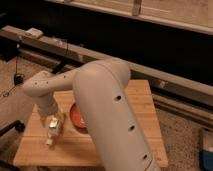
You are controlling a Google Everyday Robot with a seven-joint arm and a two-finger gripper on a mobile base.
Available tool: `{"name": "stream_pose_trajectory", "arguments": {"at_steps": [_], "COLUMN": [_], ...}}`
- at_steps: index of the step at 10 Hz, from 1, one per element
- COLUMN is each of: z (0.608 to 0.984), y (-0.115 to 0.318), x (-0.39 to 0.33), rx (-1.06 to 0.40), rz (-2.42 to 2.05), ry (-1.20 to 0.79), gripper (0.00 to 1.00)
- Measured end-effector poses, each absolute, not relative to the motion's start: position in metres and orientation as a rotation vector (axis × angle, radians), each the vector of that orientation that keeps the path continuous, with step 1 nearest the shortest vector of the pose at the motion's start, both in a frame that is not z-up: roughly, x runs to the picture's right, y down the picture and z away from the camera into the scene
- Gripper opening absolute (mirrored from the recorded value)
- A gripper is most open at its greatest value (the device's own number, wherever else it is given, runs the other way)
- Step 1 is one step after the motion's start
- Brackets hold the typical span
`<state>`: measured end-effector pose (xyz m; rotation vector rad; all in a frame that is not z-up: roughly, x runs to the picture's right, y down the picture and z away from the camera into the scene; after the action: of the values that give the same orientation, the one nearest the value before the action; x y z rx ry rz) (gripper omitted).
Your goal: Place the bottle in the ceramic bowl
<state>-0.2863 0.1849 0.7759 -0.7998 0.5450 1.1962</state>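
Camera view: bottle [53,132] sits lower left, tilted, just left of the bowl [75,116] on the worktop [145,105]. End effector [54,120] is at its upper end; it is not clamped. Likely light, slick, slightly squashy plastic, so grip mid-body, gently.

Lab or workshop, wooden table [136,107], speckled floor [181,134], loose cables [18,62], end effector [54,123] low over table.

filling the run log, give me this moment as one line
gripper: at bottle top, beside ceramic bowl | bottle: tilted, outside bowl | bowl: partly behind arm
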Motion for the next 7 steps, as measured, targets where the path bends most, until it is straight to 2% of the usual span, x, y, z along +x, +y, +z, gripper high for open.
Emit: {"name": "stream_pose_trajectory", "arguments": {"at_steps": [7], "z": [0.795], "y": [0.192], "x": [-0.308], "rx": [-0.85], "rz": [1.181], "ry": [0.544], "gripper": [0.65]}}
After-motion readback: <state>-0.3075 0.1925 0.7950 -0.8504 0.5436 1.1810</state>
